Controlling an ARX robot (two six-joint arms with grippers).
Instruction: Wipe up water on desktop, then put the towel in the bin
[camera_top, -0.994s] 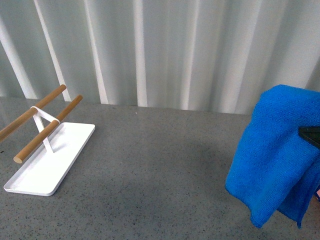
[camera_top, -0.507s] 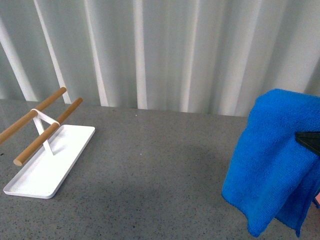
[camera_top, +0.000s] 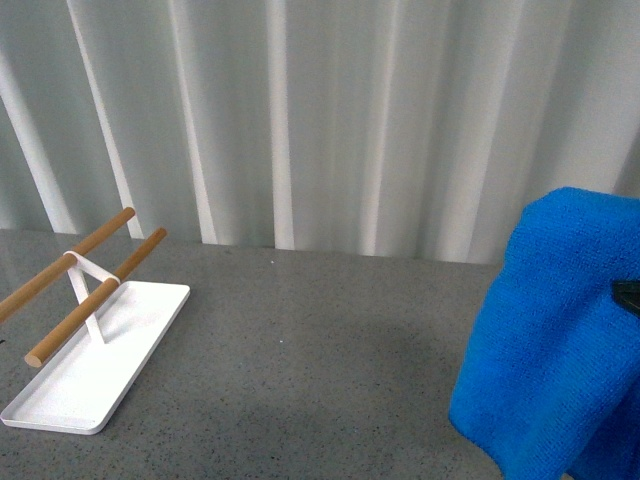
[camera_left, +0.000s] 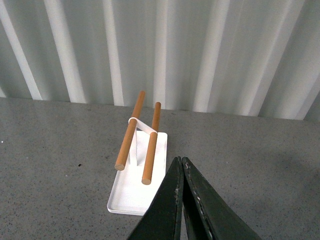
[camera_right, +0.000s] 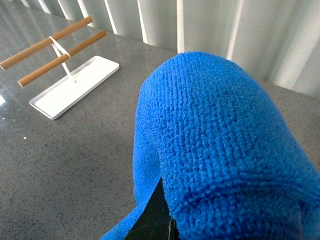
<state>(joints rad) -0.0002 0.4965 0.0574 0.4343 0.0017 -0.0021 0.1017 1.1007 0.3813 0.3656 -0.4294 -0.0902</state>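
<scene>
Gripping the towel (camera_top: 560, 340) in the right jaws, up in the air on the robot's right side. Draped thickly over those jaws and hiding nearly all of them: in the front view only a dark sliver poking out at the cloth's right edge, in the right wrist view only a dark wedge beneath the fuzzy blue folds. Hanging in loose layers, clear of the bench (camera_top: 300, 360), with the lower end cut off by the frame. On the other side, left jaws pressed together, tips meeting along a thin seam, nothing between them. Poised above the bench and pointing toward the white tray (camera_top: 95, 365). Lying flat on the bench at the far left, well apart from the towel, and carrying two wooden rods (camera_top: 95, 290) side by side on a slim white stand. Sloping up, both rods, toward the pleated white curtain (camera_top: 320, 120) at the bench's back edge.
</scene>
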